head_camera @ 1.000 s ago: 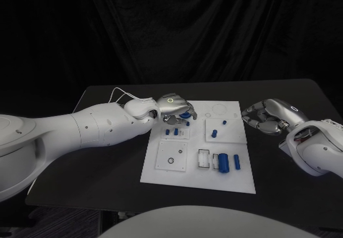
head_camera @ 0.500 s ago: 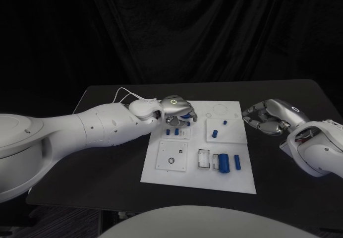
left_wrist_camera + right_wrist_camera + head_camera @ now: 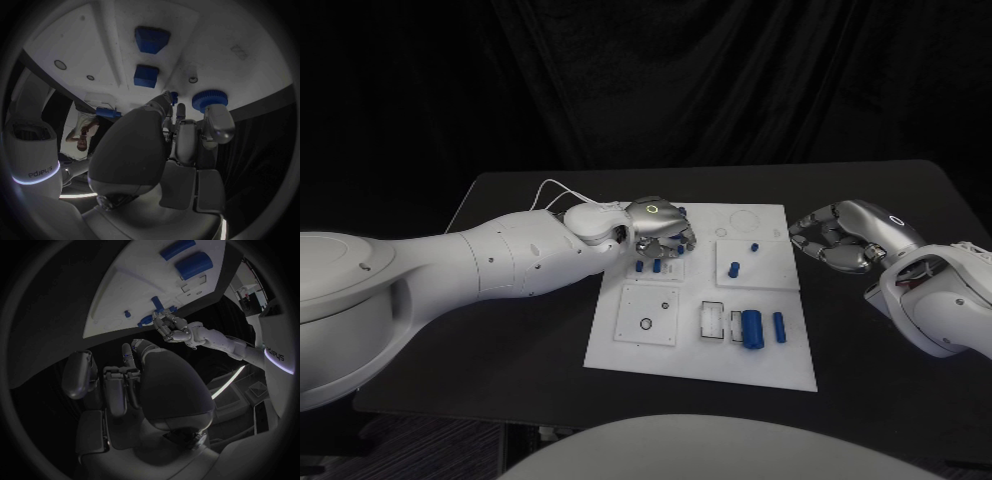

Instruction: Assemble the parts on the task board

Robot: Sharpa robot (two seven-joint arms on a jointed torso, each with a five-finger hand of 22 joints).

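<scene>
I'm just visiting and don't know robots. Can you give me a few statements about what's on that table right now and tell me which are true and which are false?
1. The left hand is over the far left part of the white task board. True.
2. The right hand is resting on the middle of the board. False: it is beside the board's right edge, over the black table.
3. Two long blue parts lie side by side on the near right part of the board. True.
4. The right hand holds a blue part. False: its fingers are curled in with nothing in them.
5. The table is white. False: it is black.
</scene>
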